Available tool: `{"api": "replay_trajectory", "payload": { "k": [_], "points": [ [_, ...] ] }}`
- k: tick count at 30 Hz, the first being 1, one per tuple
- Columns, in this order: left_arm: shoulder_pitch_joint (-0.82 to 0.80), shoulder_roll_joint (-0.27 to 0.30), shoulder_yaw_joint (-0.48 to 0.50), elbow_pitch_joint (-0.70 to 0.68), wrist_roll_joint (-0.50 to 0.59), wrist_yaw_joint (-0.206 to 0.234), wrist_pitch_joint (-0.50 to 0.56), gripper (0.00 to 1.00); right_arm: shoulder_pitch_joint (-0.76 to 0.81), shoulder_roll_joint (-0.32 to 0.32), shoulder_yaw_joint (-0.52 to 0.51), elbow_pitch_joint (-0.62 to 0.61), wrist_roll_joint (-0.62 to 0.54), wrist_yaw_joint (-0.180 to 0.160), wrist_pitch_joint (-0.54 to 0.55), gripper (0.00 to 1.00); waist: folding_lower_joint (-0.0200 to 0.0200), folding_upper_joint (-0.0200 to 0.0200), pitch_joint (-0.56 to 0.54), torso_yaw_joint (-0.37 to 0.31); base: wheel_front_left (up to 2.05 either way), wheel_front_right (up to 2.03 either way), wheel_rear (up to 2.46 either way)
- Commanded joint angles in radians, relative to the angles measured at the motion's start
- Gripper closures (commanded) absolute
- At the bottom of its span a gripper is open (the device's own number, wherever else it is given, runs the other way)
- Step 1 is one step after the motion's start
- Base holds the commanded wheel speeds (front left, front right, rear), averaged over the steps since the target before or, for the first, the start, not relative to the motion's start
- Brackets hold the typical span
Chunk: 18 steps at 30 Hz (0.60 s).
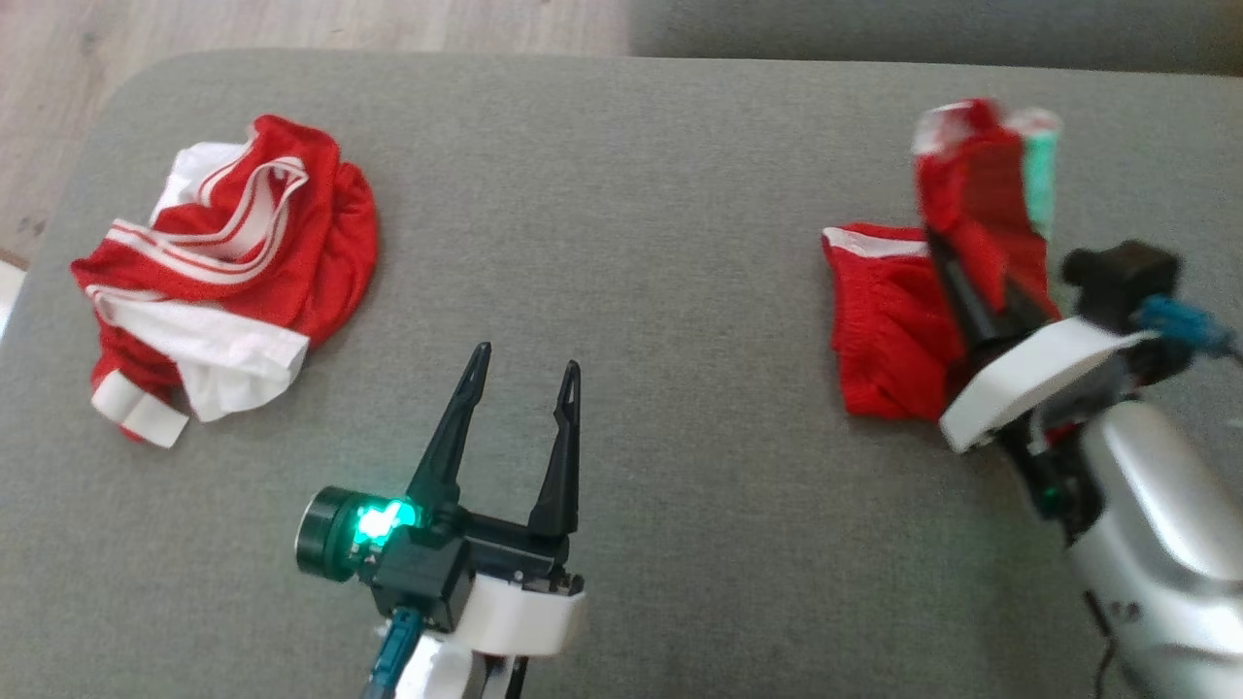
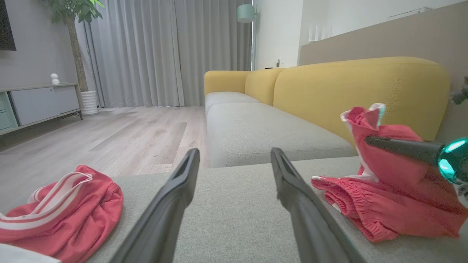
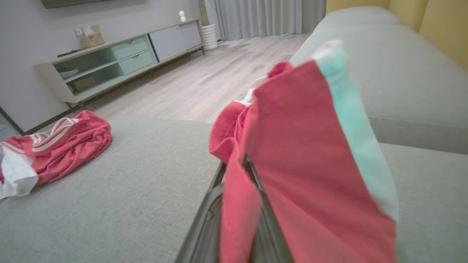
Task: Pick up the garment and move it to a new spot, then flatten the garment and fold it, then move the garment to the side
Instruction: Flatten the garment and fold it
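The garment (image 1: pixel 889 330) I was working on was a pair of red shorts with a gathered elastic waistband and a white band along one edge, lit pale green by the gripper's light at the top of the raised part. It sat on the right side of the grey cushion (image 1: pixel 631 243). Its lower half lay bunched on the fabric and its upper half was pulled up into a loose peak.

The right gripper (image 1: pixel 971 291) was clenched on that raised fold. Red cloth was pinched between its two dark fingers, the tips still showing.

The left gripper (image 1: pixel 527 359) was spread wide with nothing between its fingers. It hung above bare cushion near the middle front, well apart from both piles.

On the far left of the cushion lay a second crumpled piece of clothing (image 1: pixel 233 272), red with white stripes and white panels.
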Motion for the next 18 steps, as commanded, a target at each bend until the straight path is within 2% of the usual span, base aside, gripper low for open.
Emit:
{"api": "replay_trajectory", "payload": {
  "k": [1, 4, 5, 6, 7, 10, 14, 18],
  "points": [
    [-0.017, 0.003, 0.020, -0.030, -0.014, 0.001, -0.005, 0.00, -0.024, 0.015, 0.038, -0.012, 0.008, 0.004, -0.004, 1.00, 0.0000, 0.0000, -0.003, 0.017, 0.00, 0.00, 0.00],
    [-0.017, 0.003, 0.017, -0.028, -0.018, 0.003, -0.005, 0.00, -0.021, 0.039, 0.071, 0.016, 0.017, 0.004, -0.008, 1.00, 0.0000, 0.0000, -0.004, 0.026, 0.00, 0.00, 0.00],
    [-0.017, 0.003, 0.016, -0.027, -0.019, 0.003, -0.005, 0.00, -0.020, 0.051, 0.084, 0.029, 0.024, 0.004, -0.013, 0.69, 0.0000, 0.0000, -0.006, 0.030, 0.00, 0.00, 0.00],
    [-0.016, 0.003, 0.015, -0.026, -0.020, 0.004, -0.005, 0.00, -0.018, 0.061, 0.094, 0.042, 0.030, 0.004, -0.021, 0.11, 0.0000, 0.0000, -0.007, 0.034, 0.00, 0.00, 0.00],
    [-0.015, 0.003, 0.015, -0.025, -0.021, 0.004, -0.005, 0.00, -0.017, 0.071, 0.101, 0.053, 0.032, 0.004, -0.034, 0.00, 0.0000, 0.0000, -0.009, 0.037, 0.00, 0.00, 0.00],
    [-0.008, 0.003, 0.018, -0.020, -0.022, 0.006, -0.005, 0.00, -0.007, 0.092, 0.111, 0.069, 0.042, 0.004, -0.086, 0.00, 0.0000, 0.0000, -0.021, 0.040, 0.00, 0.00, 0.00],
    [0.014, 0.003, 0.033, -0.021, -0.023, 0.011, -0.005, 0.00, 0.030, 0.089, 0.105, 0.052, 0.036, 0.004, -0.172, 0.00, 0.0000, 0.0000, -0.051, 0.025, 0.00, 0.00, 0.00],
    [0.052, 0.003, 0.065, -0.034, -0.024, 0.015, -0.005, 0.00, 0.093, 0.063, 0.035, 0.002, -0.026, 0.004, -0.233, 0.00, 0.0000, 0.0000, -0.090, -0.009, 0.00, 0.00, 0.00]
  ]
}}
